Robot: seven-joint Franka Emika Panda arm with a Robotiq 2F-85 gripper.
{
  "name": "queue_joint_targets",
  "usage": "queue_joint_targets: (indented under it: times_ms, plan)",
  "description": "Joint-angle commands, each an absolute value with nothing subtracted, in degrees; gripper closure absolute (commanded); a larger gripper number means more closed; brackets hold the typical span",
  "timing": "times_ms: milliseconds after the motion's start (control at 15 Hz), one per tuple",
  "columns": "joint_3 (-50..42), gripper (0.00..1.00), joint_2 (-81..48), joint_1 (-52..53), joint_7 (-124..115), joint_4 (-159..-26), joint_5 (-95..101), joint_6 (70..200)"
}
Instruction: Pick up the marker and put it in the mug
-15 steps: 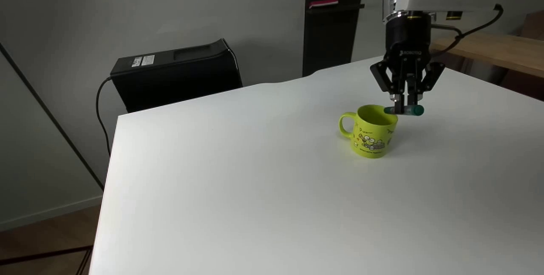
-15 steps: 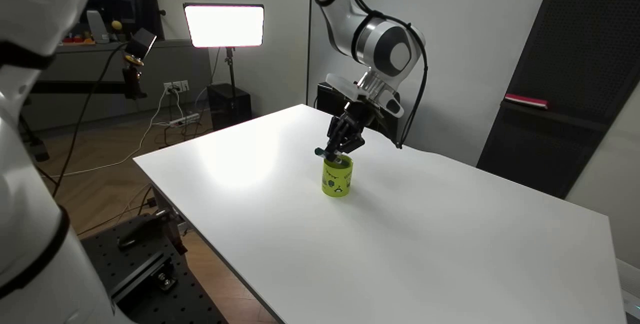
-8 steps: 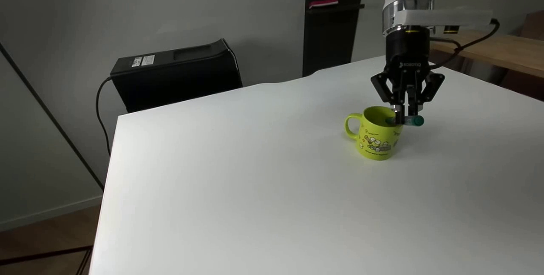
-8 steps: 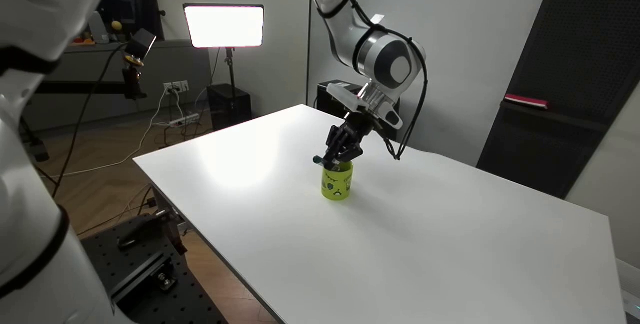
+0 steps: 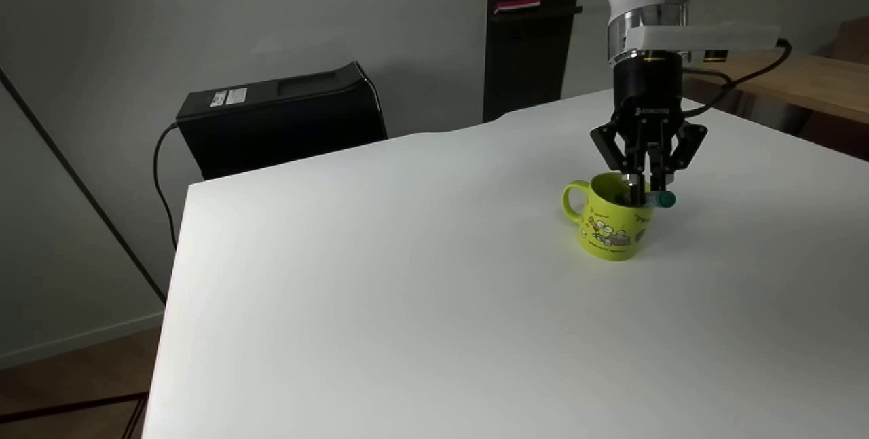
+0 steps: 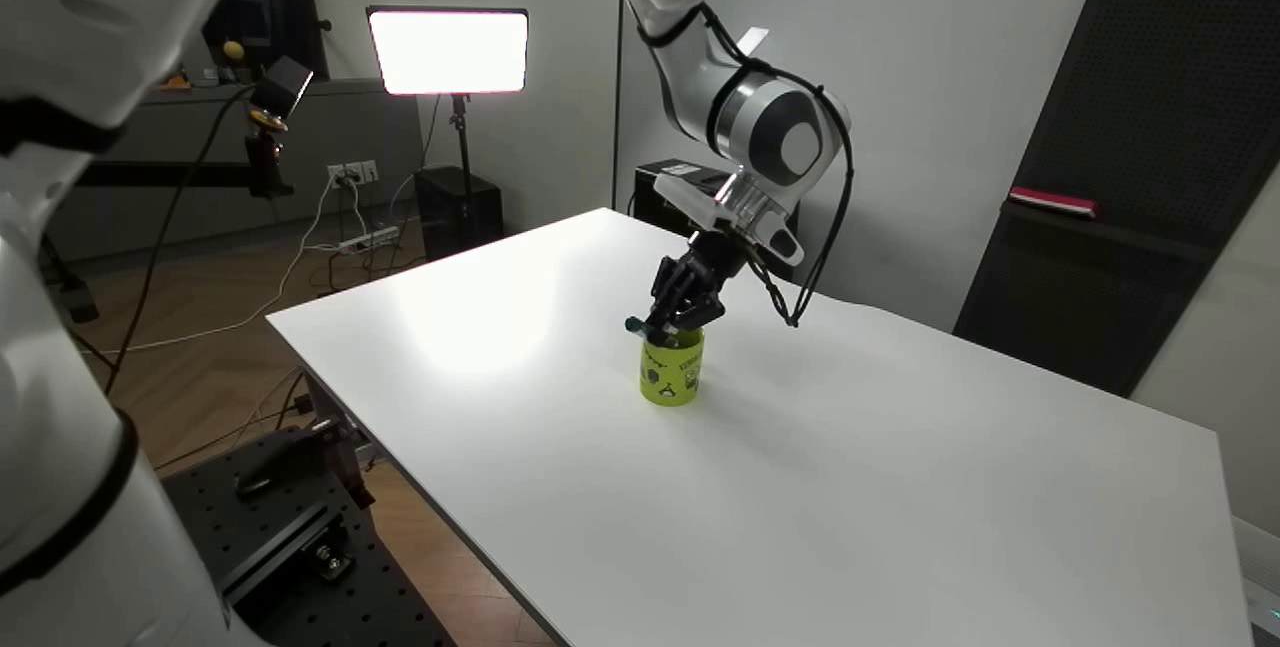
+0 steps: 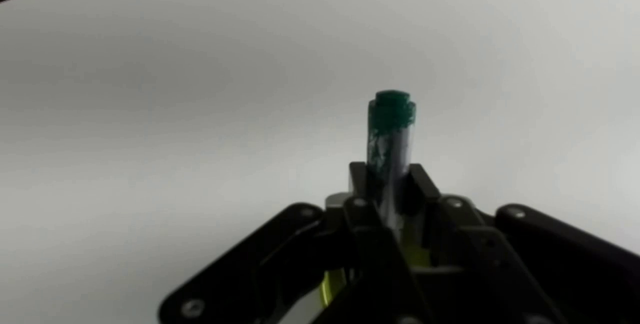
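The yellow-green mug (image 5: 611,232) stands on the white table in both exterior views (image 6: 670,375), its handle on the left in an exterior view. My gripper (image 5: 648,200) is shut on the marker, with its fingertips at the mug's rim. The marker (image 5: 664,199) lies roughly level across the rim. Its green end sticks out past the mug, and its other end is over or inside the opening, partly hidden by the fingers. In the wrist view the marker (image 7: 391,133) stands between the fingertips (image 7: 387,176); a strip of the mug (image 7: 327,286) shows beneath the fingers.
The white table (image 5: 380,303) carries the mug. A black box-like device (image 5: 282,117) stands behind the table's far edge. A lit panel lamp (image 6: 447,51) stands beyond the table. Cables hang from the arm's wrist.
My gripper has moved down with the marker, from above the mug to its rim. The mug has slid a little, to the right and nearer the camera in an exterior view.
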State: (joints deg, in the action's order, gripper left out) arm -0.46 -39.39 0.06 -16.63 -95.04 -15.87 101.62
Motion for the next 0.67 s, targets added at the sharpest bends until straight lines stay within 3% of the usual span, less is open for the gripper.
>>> queue_joint_targets:
  times_ms: [0, 400, 600]
  plan:
    - [-0.8, 0.49, -40.8, 0.1, -17.4, -92.8, -16.1, 100.4]
    - [-1.1, 0.06, -38.9, 0.8, -17.7, -93.6, -15.0, 101.3]
    - [-1.4, 0.0, -35.9, 1.6, -17.2, -95.4, -13.2, 104.2]
